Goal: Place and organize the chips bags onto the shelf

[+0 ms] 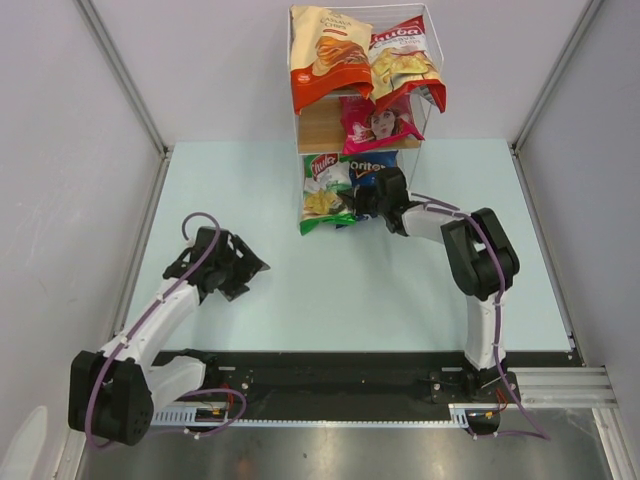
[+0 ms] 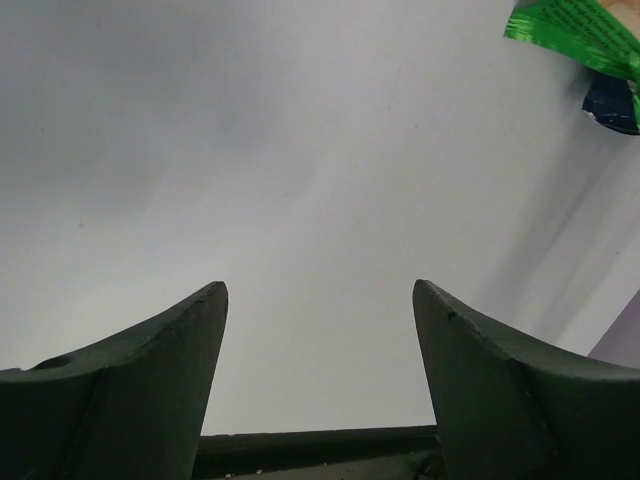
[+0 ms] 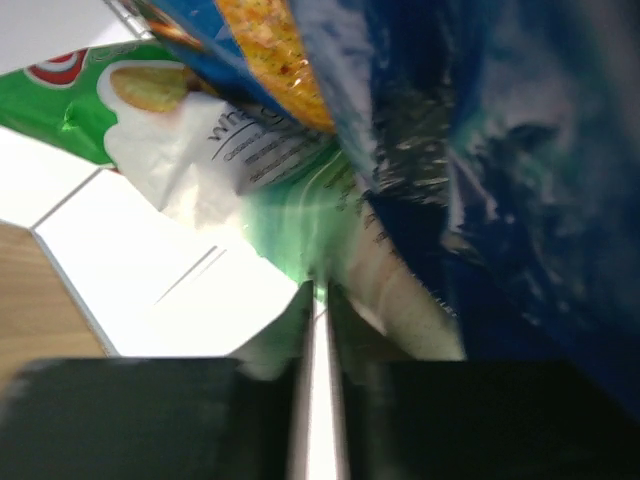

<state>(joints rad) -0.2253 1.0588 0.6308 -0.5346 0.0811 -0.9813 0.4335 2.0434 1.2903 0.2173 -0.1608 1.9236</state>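
Note:
The shelf [image 1: 318, 132] stands at the table's far edge. An orange-and-cream bag [image 1: 325, 55] and a red bag [image 1: 405, 65] lean on its upper tiers, with a pink bag [image 1: 375, 122] below them. A green bag [image 1: 325, 195] and a blue Doritos bag [image 1: 372, 172] sit at its foot. My right gripper [image 1: 362, 203] is shut between those two. In the right wrist view its tips [image 3: 322, 285] pinch the edge of the green bag [image 3: 150, 110], and the blue bag [image 3: 500, 150] overlaps it. My left gripper [image 1: 255, 268] [image 2: 320, 290] is open and holds nothing.
Grey walls close in the pale table [image 1: 300, 300] on the left, right and far side. In the left wrist view, corners of the green bag [image 2: 580, 30] and the blue bag [image 2: 612, 105] show at the top right. A wooden board [image 3: 40, 290] lies left of the right gripper.

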